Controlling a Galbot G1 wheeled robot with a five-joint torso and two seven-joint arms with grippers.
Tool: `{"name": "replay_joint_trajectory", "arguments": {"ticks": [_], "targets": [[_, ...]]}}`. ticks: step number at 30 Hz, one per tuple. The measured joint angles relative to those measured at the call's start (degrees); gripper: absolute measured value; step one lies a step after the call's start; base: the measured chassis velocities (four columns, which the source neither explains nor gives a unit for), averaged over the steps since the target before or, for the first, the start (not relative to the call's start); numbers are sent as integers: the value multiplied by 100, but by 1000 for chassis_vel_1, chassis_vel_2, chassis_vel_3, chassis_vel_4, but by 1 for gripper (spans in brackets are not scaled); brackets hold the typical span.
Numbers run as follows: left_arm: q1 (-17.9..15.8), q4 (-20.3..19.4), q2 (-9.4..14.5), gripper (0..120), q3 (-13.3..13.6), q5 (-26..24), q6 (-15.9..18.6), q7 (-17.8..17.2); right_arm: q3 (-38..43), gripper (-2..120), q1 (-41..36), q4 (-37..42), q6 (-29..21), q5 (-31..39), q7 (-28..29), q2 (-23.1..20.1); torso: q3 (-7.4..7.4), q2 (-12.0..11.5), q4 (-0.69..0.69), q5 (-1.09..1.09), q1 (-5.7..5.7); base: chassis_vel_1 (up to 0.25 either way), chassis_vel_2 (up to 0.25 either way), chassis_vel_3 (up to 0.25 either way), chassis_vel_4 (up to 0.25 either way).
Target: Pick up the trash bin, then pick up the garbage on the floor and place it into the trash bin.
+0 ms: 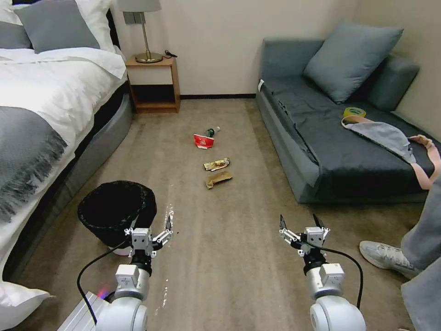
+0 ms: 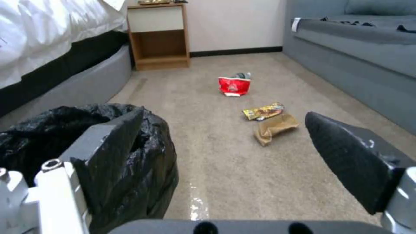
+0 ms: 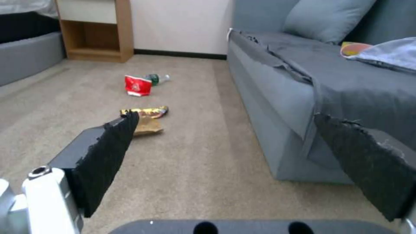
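A small trash bin, its black plastic liner draped over the rim, stands on the beige carpet just beside the bed, on the robot's left. The left gripper hovers at the bin's near right edge, fingers spread wide, one finger lying against the crinkled bag in the left wrist view while the other hangs over bare carpet.

Farther ahead, in the middle of the floor, four pieces of garbage lie in a loose line: a brown crumpled wrapper nearest the robot, a shiny gold snack wrapper just beyond it and nearly touching, then a crushed red-and-white paper cup, with a small clear bottle right behind the cup.

The right gripper is held low over open carpet, well apart from the litter, its fingers likewise spread and holding nothing.

A grey sofa lines the right side of the room, with a cushion, a yellow tape roll and a grey cloth on its seat. A wooden nightstand bearing a lamp stands against the far wall between bed and sofa.
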Motion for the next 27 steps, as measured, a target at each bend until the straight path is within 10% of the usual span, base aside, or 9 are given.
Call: {"name": "replay_joint_trajectory", "arguments": {"ticks": [27], "targets": [[0,0,0,100,0,0,0,0,0,100,0,0,0,0,0,0,0,0,0,0,0,0,0,0,0]]}}
